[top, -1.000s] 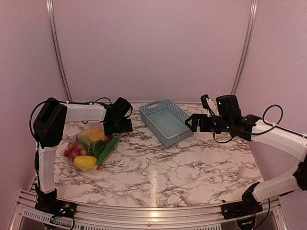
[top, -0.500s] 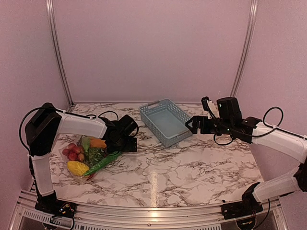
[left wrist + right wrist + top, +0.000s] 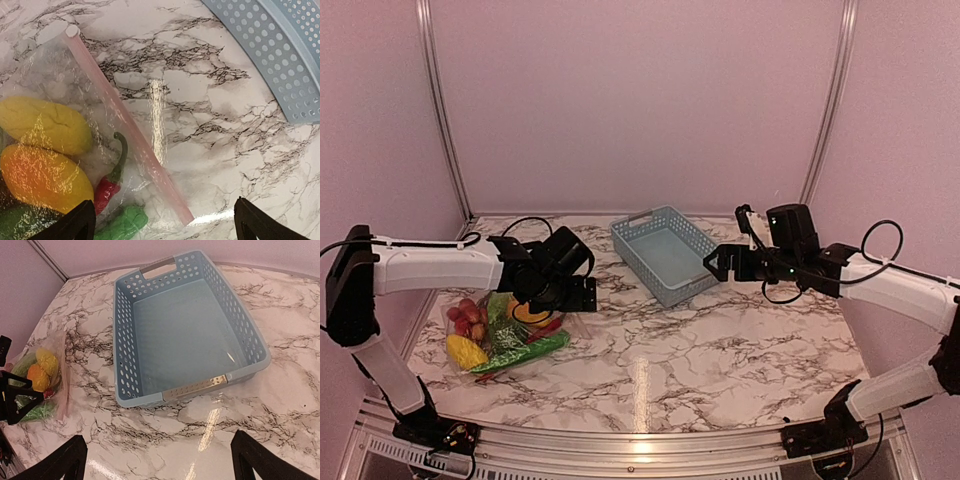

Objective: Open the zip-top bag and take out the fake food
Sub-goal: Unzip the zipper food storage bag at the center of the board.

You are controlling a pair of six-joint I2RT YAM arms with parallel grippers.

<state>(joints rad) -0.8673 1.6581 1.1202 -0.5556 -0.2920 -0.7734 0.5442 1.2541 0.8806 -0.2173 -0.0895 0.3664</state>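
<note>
The left wrist view shows the zip-top bag's (image 3: 57, 80) pink strip (image 3: 140, 143) lying diagonal; both jaws gape empty.

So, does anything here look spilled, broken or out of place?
Nothing stands out. The zip-top bag lies flat on the table with the fake food inside, nothing spilled, and the blue basket sits upright and empty.
</note>
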